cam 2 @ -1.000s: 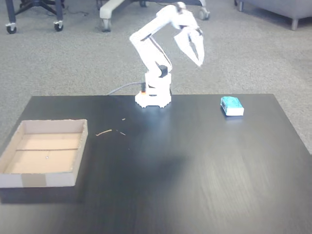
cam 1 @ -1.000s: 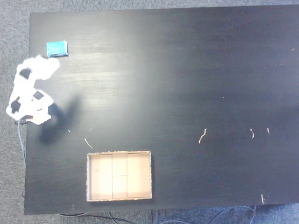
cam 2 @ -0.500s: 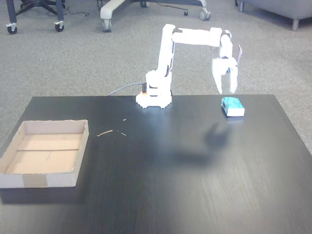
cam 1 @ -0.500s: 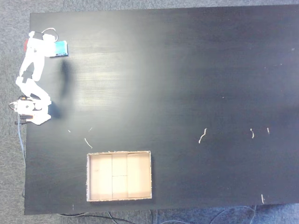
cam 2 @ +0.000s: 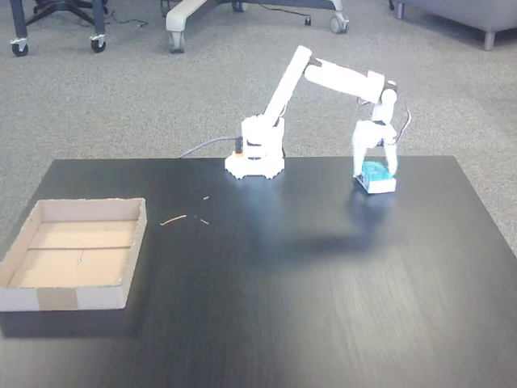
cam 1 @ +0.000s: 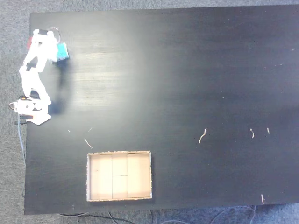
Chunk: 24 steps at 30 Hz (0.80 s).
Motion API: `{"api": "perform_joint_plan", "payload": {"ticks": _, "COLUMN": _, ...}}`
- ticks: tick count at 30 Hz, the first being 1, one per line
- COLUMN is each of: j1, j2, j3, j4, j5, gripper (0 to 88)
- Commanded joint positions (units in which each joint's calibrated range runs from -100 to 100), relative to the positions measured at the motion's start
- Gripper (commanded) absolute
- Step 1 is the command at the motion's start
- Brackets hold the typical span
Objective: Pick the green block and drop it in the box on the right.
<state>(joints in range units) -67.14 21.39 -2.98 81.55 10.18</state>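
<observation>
- Top-down fixed view: the green block (cam 1: pixel 62 52) lies near the table's (cam 1: pixel 187 84) far-left corner, partly covered by the white arm (cam 1: pixel 35 70). The box (cam 1: pixel 119 175) sits well apart, toward the bottom edge. The jaw opening cannot be read from this angle.
- Front fixed view: the gripper (cam 2: pixel 374 166) is down over the green block (cam 2: pixel 376 174), one finger on each side, closed on the block. The pads touch it. The box (cam 2: pixel 73 255) lies at the left.
- Judgement on the step in hand, grasping: stay closed squarely on the side faces, low enough for a full grip, then lift straight before swinging to the box.
</observation>
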Motion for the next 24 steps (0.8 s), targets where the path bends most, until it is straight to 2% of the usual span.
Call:
{"api": "perform_joint_plan", "payload": {"ticks": 1, "j1": -0.14, "j2": 0.21, "j3": -1.01, "j4": -1.21, "j5": 0.54, "gripper": 40.0}}
{"api": "perform_joint_plan", "payload": {"ticks": 4, "j1": -0.22, "j2": 0.54, "j3": -0.92, "j4": -1.37, "j5": 0.54, "gripper": 40.4}}
{"api": "perform_joint_plan", "payload": {"ticks": 7, "j1": -0.29, "j2": 1.31, "j3": -0.92, "j4": -1.87, "j5": 0.44, "gripper": 28.2}}
{"api": "perform_joint_plan", "payload": {"ticks": 14, "j1": 0.09, "j2": 3.76, "j3": -2.00, "j4": -3.02, "j5": 0.00, "gripper": 16.6}}
{"api": "perform_joint_plan", "payload": {"ticks": 17, "j1": 3.54, "j2": -3.77, "j3": -3.82, "j4": -0.46, "j5": -0.05, "gripper": 14.4}}
{"api": "perform_joint_plan", "payload": {"ticks": 19, "j1": 9.06, "j2": -11.90, "j3": -9.80, "j4": 4.66, "j5": 0.24, "gripper": 13.5}}
{"api": "perform_joint_plan", "payload": {"ticks": 21, "j1": 18.18, "j2": -16.05, "j3": -24.67, "j4": 14.73, "j5": 1.42, "gripper": 13.0}}
{"api": "perform_joint_plan", "payload": {"ticks": 24, "j1": 40.55, "j2": -18.93, "j3": -44.25, "j4": 17.21, "j5": 4.74, "gripper": 13.3}}
